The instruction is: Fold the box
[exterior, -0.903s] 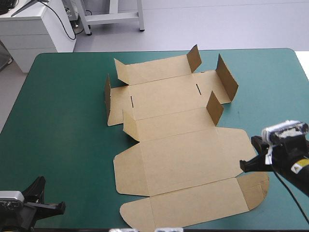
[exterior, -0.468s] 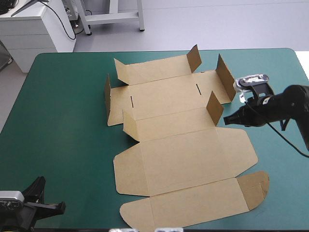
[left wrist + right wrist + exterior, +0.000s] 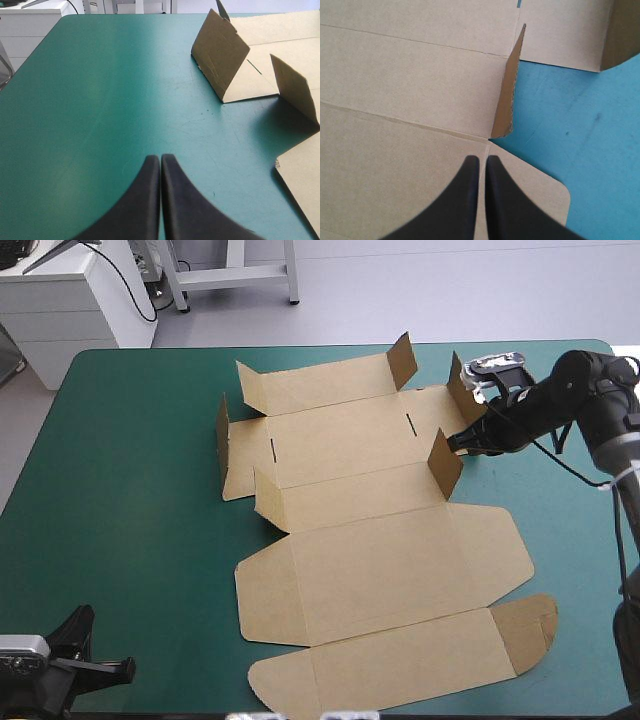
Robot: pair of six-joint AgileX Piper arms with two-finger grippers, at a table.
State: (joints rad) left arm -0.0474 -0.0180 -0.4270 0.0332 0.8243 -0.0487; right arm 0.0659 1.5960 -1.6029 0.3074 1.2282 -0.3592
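- Nearest, the left gripper (image 3: 100, 668) sits by the table's near left corner, in the same place as in the earlier frames. In its wrist view, its black fingers (image 3: 150, 200) are pressed together to a point, holding nothing, with bare teal-green cover (image 3: 130, 490) under them.
- The box (image 3: 380, 560) lies as a cut brown sheet across the middle of the table and has not moved. Its near panels and rounded end tabs are flat; its farther flaps stand up.
- The right gripper (image 3: 456, 443) has moved since earlier — from beside the flat panel at the near right to the box's far right side. It now sits between two upright flaps.
- From the wrist, the right gripper's fingers (image 3: 495, 200) are slightly open and grip nothing — they are over flat board, with the short upright flap (image 3: 509, 95) just ahead. They do not touch the board.
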